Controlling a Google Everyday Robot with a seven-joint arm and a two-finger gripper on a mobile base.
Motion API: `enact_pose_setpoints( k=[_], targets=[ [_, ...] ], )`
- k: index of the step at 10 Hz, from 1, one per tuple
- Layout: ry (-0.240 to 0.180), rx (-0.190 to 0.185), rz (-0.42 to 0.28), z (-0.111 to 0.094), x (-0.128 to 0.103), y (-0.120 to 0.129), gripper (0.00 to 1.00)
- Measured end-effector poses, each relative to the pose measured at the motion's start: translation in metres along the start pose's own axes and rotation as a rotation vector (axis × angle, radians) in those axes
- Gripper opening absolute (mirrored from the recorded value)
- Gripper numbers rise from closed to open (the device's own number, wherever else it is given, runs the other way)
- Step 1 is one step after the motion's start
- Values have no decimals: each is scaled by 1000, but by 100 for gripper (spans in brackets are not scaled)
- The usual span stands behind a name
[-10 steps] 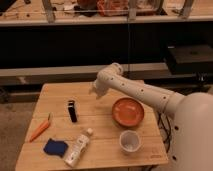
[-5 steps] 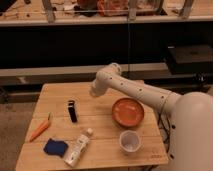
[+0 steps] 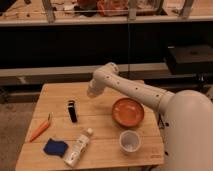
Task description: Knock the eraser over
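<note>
The gripper (image 3: 93, 91) hangs over the wooden table (image 3: 100, 131), right of the upright eraser (image 3: 72, 111), apart from it.

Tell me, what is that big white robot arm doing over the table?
The robot's gripper hangs over the back of the wooden table, up and to the right of the eraser. It wants to knock that eraser over, but the small black block is not touched yet. Nothing is held.
</note>
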Motion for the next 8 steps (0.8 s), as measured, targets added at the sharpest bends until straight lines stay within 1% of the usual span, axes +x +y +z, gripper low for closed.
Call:
enact_pose_setpoints(
  k=[1,3,5,8],
  targets=[
    [-4,-1,-5,1,0,-1,2],
    [-18,1,-20,8,-6,-12,2],
    [-26,1,-28,9,-6,-11,2],
    [-43,4,-43,15,-14,-22,2]
  ],
)
